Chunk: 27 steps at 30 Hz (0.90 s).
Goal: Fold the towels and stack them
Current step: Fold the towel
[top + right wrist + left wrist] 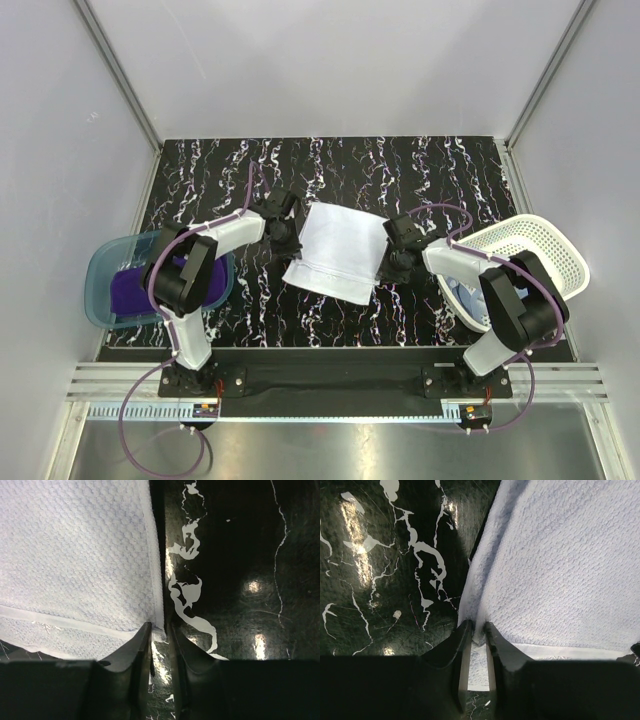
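A white towel (335, 250) lies flat on the dark marbled table, slightly skewed. My left gripper (288, 237) is at its left edge. In the left wrist view that gripper (478, 630) is shut on a pinched-up fold of the white towel (560, 565). My right gripper (397, 262) is at the towel's right edge. In the right wrist view its narrow jaws (161, 630) close on the hemmed corner of the white towel (75, 555). A purple towel (135, 290) lies in the teal tub. A light blue towel (468, 298) shows in the basket.
The translucent teal tub (100, 265) stands at the table's left edge, under the left arm. The white perforated basket (545, 245) stands tilted at the right edge, beside the right arm. White walls close in the table on three sides.
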Each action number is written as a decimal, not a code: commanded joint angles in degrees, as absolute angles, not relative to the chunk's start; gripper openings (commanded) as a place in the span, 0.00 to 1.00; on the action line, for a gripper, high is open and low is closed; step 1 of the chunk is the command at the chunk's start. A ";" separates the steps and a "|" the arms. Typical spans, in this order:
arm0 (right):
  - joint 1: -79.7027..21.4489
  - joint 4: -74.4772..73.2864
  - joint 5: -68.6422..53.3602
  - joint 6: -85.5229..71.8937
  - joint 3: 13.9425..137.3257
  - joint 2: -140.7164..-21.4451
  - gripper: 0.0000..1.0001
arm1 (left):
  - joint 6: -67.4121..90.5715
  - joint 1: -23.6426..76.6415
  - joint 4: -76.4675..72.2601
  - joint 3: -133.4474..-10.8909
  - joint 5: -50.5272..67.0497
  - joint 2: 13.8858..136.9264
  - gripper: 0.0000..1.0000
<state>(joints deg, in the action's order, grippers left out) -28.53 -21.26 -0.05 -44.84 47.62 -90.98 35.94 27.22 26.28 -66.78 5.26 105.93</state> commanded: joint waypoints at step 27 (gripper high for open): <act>-29.53 -23.47 2.46 -40.34 52.38 -88.42 0.00 | 34.45 27.69 34.45 -74.35 5.71 102.92 0.07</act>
<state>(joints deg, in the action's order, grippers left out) -28.95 -23.64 1.98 -41.43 50.30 -91.00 35.29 27.51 33.67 -71.66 5.39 105.32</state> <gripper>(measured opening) 0.011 0.025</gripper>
